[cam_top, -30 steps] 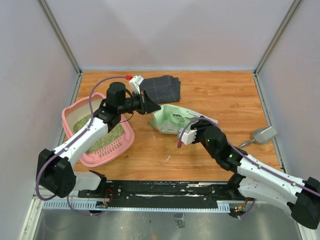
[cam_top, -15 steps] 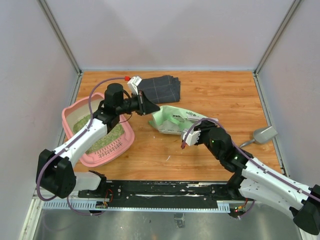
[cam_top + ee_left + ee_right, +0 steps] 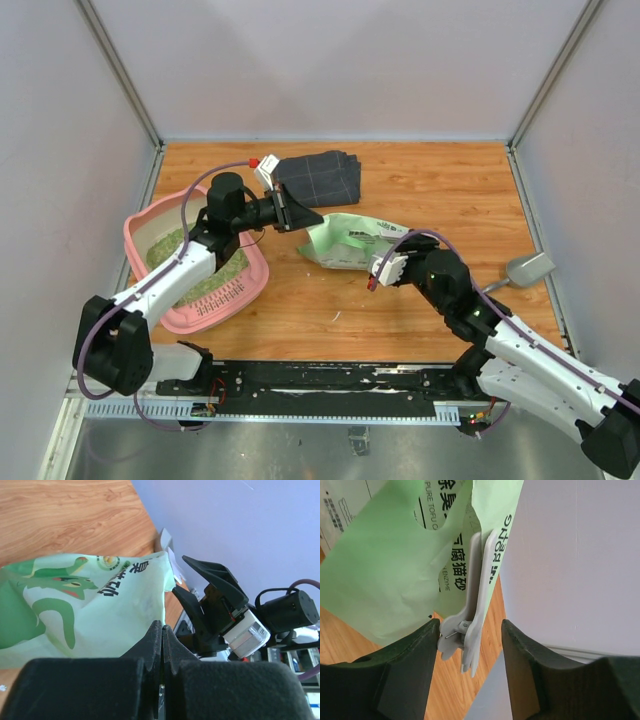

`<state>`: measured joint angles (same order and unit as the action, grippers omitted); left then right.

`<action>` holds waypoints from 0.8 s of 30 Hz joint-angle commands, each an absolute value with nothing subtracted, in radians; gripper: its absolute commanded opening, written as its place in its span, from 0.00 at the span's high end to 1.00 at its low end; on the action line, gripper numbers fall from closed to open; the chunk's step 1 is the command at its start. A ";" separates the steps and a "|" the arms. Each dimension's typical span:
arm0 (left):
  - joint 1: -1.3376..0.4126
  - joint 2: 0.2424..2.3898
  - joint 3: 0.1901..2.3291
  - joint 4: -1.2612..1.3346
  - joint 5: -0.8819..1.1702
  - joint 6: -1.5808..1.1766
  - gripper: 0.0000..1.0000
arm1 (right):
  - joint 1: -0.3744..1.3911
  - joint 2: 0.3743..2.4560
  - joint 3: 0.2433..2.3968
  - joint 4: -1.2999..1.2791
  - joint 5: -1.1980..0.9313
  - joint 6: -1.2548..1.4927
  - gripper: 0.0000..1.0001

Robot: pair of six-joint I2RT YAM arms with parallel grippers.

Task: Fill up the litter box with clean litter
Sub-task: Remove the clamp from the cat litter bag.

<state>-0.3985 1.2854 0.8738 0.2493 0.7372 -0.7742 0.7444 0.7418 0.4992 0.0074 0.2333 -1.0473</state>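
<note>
Now, left pincer (image 3: 161, 627) closed on bag's edge, right pincer (image 3: 470, 625) open, flanking clip (image 3: 474, 610).

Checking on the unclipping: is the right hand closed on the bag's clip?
No, the right hand is open, its fingers spread either side of the clip on the bag.

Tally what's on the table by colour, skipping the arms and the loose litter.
Pink: 1, litter box
Green: 1, bag
Dark grey: 1, folded cloth
Light grey: 2, scoop, clip on the bag
Total: 5
</note>
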 commanded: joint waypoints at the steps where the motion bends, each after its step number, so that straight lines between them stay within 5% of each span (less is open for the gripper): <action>1: -0.389 1.273 0.907 0.466 0.808 -0.877 1.00 | 0.727 0.740 0.479 0.097 0.221 -1.059 0.46; 9: -0.368 1.276 0.899 0.465 0.802 -0.864 1.00 | 0.728 0.771 0.456 0.155 0.295 -1.126 0.35; 15: -0.362 1.267 0.898 0.431 0.792 -0.837 1.00 | 0.689 0.737 0.466 0.168 0.273 -1.165 0.60; 24: -0.361 1.254 0.870 0.452 0.819 -0.860 1.00 | 0.597 0.709 0.451 0.179 0.052 -1.123 0.66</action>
<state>-0.3702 1.2995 0.8650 0.3153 0.7738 -0.8303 0.6331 0.6991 0.4606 0.1345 0.1516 -1.1248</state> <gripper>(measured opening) 0.009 0.326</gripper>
